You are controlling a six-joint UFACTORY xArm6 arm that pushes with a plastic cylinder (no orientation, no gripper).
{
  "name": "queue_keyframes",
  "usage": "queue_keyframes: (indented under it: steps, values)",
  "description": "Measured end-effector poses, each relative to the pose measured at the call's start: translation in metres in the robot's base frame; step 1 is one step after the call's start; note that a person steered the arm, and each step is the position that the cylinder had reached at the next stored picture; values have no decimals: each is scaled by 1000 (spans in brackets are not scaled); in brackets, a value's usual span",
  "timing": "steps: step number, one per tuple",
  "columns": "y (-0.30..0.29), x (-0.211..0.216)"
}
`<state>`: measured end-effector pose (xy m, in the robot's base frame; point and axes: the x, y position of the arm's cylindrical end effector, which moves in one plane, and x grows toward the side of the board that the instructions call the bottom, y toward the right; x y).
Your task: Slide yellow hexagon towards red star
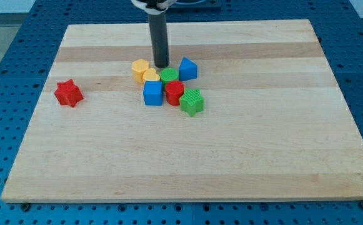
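The yellow hexagon (pixel 140 68) sits at the left of a cluster near the board's middle top. The red star (pixel 68 93) lies alone toward the view's left, well apart from the cluster. My tip (pixel 162 65) stands just to the right of the yellow hexagon, close to it, above the green block (pixel 169 76) and left of the blue block (pixel 188 68). I cannot tell whether the tip touches the hexagon.
A second yellow block (pixel 150 77) touches the hexagon's lower right. Below are a blue cube (pixel 152 93), a red cylinder (pixel 174 92) and a green star (pixel 192 102). The wooden board (pixel 181 169) lies on a blue perforated table.
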<state>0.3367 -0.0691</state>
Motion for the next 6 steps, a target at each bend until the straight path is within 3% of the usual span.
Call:
queue_keyframes:
  steps: [3,6]
  values:
    - [-68,30]
    - [-55,71]
